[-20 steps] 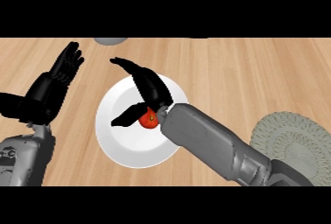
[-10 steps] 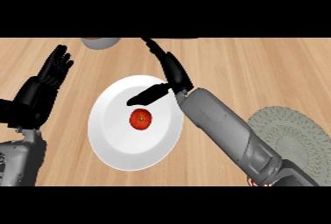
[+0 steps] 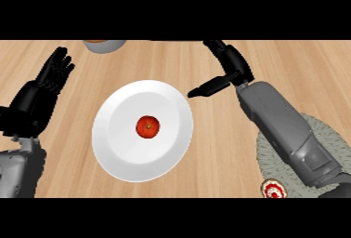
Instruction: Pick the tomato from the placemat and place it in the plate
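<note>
The plate (image 3: 120, 139) is plain white. In the middle of the plate sits a red tomato (image 3: 147, 126) with a small darker spot on top. Right of the plate lies a grey-green placemat (image 3: 326, 139) with a ringed pattern. The counter (image 3: 205, 162) under the plate is light brown wood with thin stripes. Both hands (image 3: 41, 93) (image 3: 230, 69) beside the plate are black, on grey arms.

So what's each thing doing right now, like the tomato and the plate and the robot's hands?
tomato: lying in the middle of the plate, no hand touching it.
white plate: flat on the wooden counter, holding the tomato.
right hand: open, empty, raised beyond the plate's right rim.
left hand: open, resting at the left, fingers up.
round placemat: at the right edge, partly hidden by the right forearm.
</note>
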You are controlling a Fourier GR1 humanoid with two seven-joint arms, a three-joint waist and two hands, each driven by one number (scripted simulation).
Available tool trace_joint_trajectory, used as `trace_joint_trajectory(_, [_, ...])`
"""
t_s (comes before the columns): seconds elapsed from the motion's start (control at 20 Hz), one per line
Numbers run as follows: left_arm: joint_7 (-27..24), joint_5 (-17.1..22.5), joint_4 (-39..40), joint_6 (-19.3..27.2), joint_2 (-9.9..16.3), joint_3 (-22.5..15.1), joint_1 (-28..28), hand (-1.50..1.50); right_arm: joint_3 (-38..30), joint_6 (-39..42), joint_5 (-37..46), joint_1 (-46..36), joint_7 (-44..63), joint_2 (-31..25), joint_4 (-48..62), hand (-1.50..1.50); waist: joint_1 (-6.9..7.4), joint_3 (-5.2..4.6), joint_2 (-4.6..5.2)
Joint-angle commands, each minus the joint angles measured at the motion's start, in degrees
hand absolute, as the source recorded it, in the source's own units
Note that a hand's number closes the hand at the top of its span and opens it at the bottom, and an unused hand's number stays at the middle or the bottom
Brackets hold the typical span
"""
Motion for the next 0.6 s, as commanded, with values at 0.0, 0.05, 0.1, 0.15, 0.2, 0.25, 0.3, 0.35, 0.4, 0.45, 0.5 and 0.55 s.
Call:
trace_joint_trajectory(0.0, [0.71, -0.44, 2.38, 0.06, 0.82, 1.09, -2.97, 0.0, -2.44, 7.24, 1.2, 2.27, -5.1, -4.7, 2.11, -1.5, -0.46, 0.0, -0.04])
trace_joint_trajectory(0.05, [-0.29, -1.44, -0.49, 1.03, -1.14, -0.28, 0.46, 0.0, -3.12, 5.7, 3.07, 1.2, -4.47, -2.95, 3.5, -1.5, -0.17, -0.01, -0.12])
trace_joint_trajectory(0.1, [1.18, -0.99, 4.52, 1.32, -0.75, 0.56, -5.23, 0.0, -3.61, 8.37, 2.51, 0.94, -4.88, -5.07, 3.84, -1.5, -0.5, -0.01, -0.02])
trace_joint_trajectory(0.15, [1.43, -0.47, 0.93, 0.72, -0.93, 0.16, -3.38, 0.0, -4.75, 9.04, 3.18, -0.74, -4.7, -4.88, 5.68, -1.5, -0.11, -0.01, -0.06])
trace_joint_trajectory(0.2, [-0.57, -0.54, -0.81, -0.31, -1.4, -0.81, 0.75, 0.0, -5.08, 11.68, 3.58, -1.39, -8.51, -5.89, 11.05, -1.5, 0.79, 0.01, 0.22])
trace_joint_trajectory(0.25, [0.7, -1.33, -1.87, 0.69, -1.8, -1.02, 1.02, 0.0, -4.82, 11.47, 4.3, 2.29, -7.87, -6.59, 6.24, -1.5, -0.14, -0.01, -0.15])
trace_joint_trajectory(0.3, [1.54, -2.09, -3.41, 1.79, -2.42, -1.38, 2.2, 0.0, -5.37, 12.82, 4.95, 1.24, -9.43, -6.82, 8.26, -1.5, 0.15, 0.0, -0.08])
trace_joint_trajectory(0.35, [0.2, 1.02, 0.32, -1.96, 0.71, 1.79, -0.22, 0.0, -6.51, 13.64, 4.84, 0.17, -9.19, -8.49, 9.33, -1.5, 0.06, -0.01, 0.0])
trace_joint_trajectory(0.4, [2.44, 0.23, -2.27, -1.06, -0.37, 0.28, 0.63, 0.0, -6.66, 14.05, 5.7, 1.74, -11.43, -8.93, 9.38, -1.5, 0.03, 0.0, -0.07])
trace_joint_trajectory(0.45, [-0.43, -0.76, -0.71, -1.08, -0.16, 0.42, 0.31, 0.0, -7.16, 14.43, 6.49, 1.4, -15.06, -8.98, 13.17, -1.5, 0.42, 0.02, 0.18])
trace_joint_trajectory(0.5, [-0.25, -0.89, -2.0, -0.23, -1.97, -0.64, 1.52, 0.0, -6.93, 13.45, 7.62, 0.74, -13.28, -9.88, 11.1, -1.5, 0.08, 0.0, -0.03])
trace_joint_trajectory(0.55, [-0.94, -4.11, -1.57, 1.33, -2.82, -2.55, 1.8, 0.0, -6.64, 13.79, 8.64, 2.5, -17.14, -9.24, 11.95, -1.5, 0.1, 0.01, 0.04])
